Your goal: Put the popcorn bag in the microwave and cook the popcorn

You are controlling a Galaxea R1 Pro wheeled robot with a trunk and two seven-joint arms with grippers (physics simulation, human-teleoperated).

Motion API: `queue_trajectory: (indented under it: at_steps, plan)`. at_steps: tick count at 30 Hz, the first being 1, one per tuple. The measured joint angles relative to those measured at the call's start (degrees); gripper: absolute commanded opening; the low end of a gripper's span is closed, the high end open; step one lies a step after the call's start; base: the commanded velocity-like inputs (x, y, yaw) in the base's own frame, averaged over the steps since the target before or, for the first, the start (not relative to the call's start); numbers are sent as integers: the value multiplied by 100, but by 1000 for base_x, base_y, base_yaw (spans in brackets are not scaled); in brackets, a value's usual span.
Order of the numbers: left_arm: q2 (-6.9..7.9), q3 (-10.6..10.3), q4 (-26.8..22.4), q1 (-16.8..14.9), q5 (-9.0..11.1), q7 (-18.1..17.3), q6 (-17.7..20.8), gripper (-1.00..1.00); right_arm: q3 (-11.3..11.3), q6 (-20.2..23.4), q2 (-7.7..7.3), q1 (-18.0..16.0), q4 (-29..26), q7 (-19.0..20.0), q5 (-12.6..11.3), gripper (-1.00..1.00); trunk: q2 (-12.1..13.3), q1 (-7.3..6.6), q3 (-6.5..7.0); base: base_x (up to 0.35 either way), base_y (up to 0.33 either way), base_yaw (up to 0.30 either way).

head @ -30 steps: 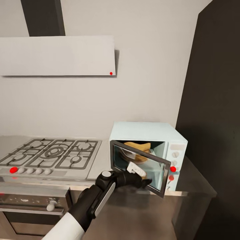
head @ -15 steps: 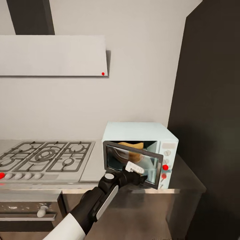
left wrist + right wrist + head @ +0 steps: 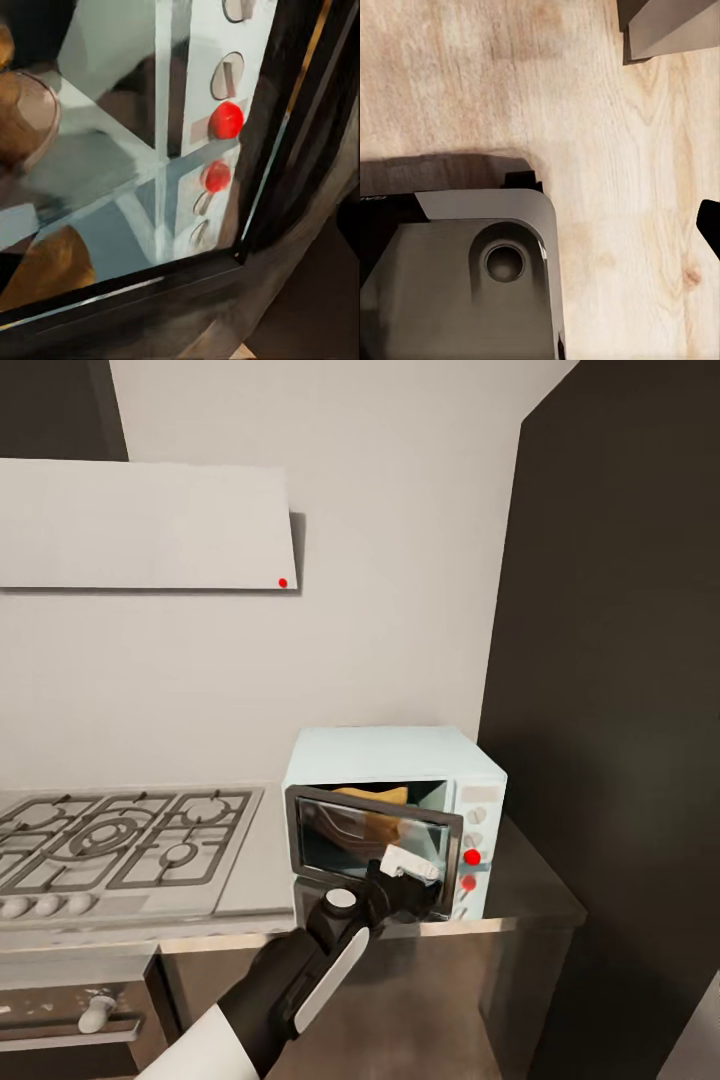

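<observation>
Tan crumpled paper, the popcorn bag (image 3: 372,800), sits inside the microwave (image 3: 395,745), seen over the top edge of the dark glass door (image 3: 375,838). Compared with one second ago, the door stands closer to the mint-white box; only a narrow gap remains at its knob-panel side. The left claw (image 3: 418,888) presses against the door's lower outer face, so the closing step appears nearly complete; heating is not yet started. Its finger spread is hidden behind the wrist, so cannot be told. In the left wrist view, the black door frame (image 3: 296,127) is glossy and the red knob (image 3: 226,120) is round. The grey surface (image 3: 530,890) is smooth and reflective. The right wrist view faces pale wooden floor (image 3: 607,127).
</observation>
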Motion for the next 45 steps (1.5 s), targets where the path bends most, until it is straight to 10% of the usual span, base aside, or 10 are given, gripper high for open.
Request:
queue_trajectory:
  at_steps: [8, 18, 45]
  plan:
    - [0, 10, -266, 1, 5, 1266, -12, 100, 0, 1, 0, 0, 0, 0, 4, 100, 0, 0, 0, 0, 0, 0]
    - [0, -376, -200, 2, 4, 1331, -655, 100, 9, 8, 0, 0, 0, -1, 13, 100, 0, -3, 0, 199, -83, 0]
    - [0, -387, -222, 2, 21, 1331, -679, 100, 9, 9, 0, 0, 0, 0, 13, 100, 0, 0, 0, 31, -3, 0]
